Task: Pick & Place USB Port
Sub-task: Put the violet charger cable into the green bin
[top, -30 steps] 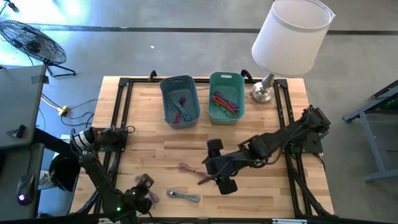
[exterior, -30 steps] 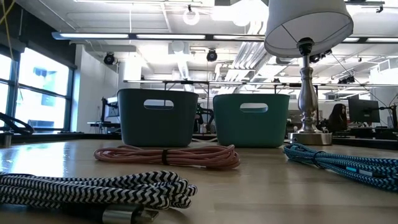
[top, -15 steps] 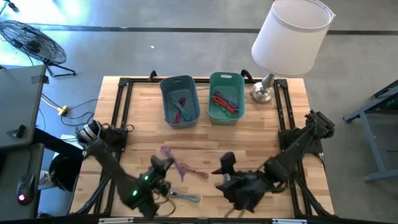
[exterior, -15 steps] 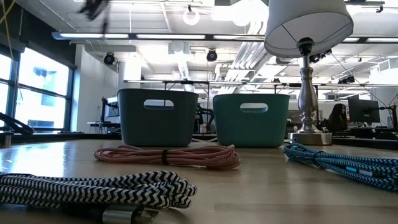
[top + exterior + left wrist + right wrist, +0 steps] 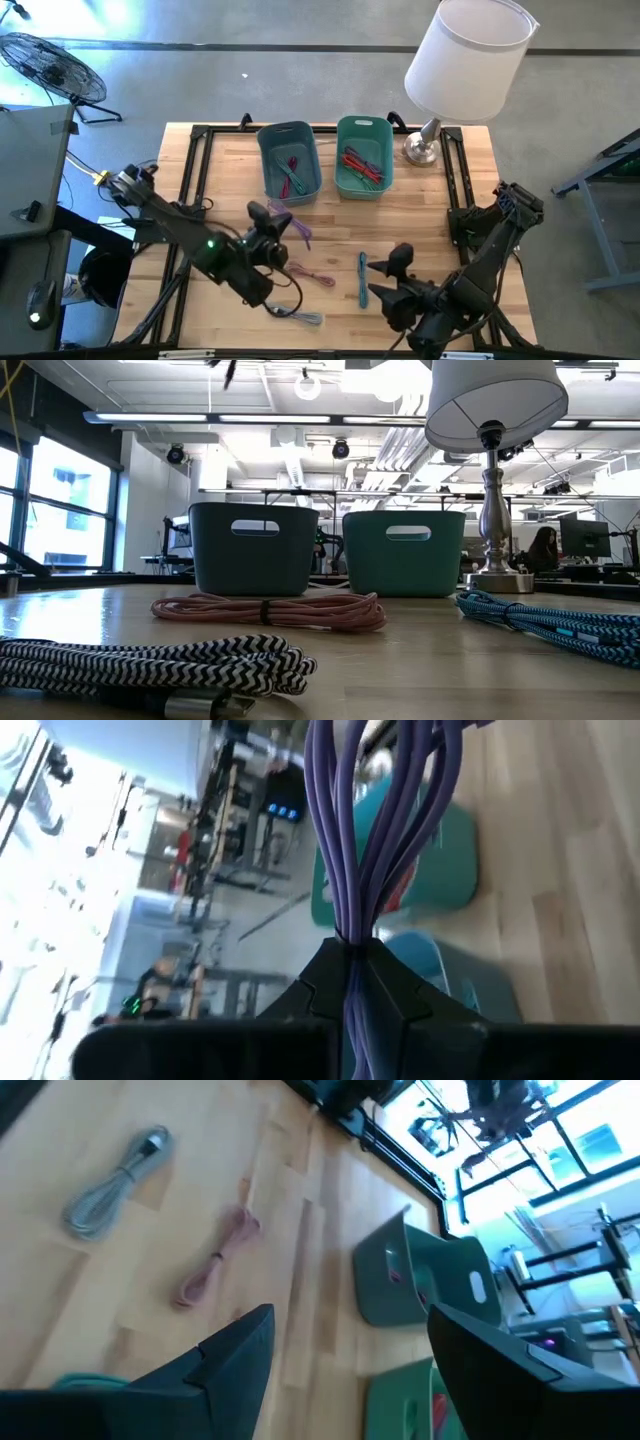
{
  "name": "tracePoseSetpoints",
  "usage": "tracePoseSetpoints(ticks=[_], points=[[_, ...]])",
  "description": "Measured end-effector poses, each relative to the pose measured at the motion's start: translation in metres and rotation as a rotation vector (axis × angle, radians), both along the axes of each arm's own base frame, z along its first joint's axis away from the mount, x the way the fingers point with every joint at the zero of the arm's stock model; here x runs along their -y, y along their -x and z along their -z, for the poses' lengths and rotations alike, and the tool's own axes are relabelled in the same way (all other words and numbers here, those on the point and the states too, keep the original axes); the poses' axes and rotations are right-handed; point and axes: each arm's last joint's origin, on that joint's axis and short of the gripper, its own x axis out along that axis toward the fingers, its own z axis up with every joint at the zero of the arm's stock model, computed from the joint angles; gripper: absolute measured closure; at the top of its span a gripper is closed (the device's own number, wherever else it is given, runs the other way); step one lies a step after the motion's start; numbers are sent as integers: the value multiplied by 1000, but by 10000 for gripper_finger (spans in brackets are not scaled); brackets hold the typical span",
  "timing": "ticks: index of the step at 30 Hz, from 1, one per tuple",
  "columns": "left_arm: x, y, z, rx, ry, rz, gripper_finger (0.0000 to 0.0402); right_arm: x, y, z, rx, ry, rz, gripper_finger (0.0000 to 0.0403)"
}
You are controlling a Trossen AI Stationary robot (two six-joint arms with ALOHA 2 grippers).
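Left gripper [image 5: 283, 226] clamped on purple cable [image 5: 299, 231], lifted near blue bin [image 5: 290, 160]. Carry over bin centre, loops clear of rim, then release. Right gripper [image 5: 388, 283] fingers apart, waiting near front edge.

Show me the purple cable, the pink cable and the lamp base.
purple cable [image 5: 345, 830], left wrist view, middle of the hanging strands.
pink cable [image 5: 268, 611], low view, band around the coil.
lamp base [image 5: 420, 151], high view, metal foot.

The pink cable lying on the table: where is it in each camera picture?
High view: pink cable, mid-table before the left gripper.
Low view: centre, before the bins.
Left wrist: not in it.
Right wrist: left of centre.
Shared landmark: blue bin.
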Motion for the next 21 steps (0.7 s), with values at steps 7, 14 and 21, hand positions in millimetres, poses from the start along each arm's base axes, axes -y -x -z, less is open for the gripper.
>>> tracePoseSetpoints(ticks=[7, 14, 21], points=[[-22, -15, -48, 108, 170, 228, 392, 1, 2, 0, 11, 36, 11, 147], [-54, -33, -61, 224, 251, 485, 392, -1, 5, -3, 95, 121, 36, 147], [-65, -47, -49, 338, 281, 708, 392, -5, 13, -10, 269, 291, 92, 147]])
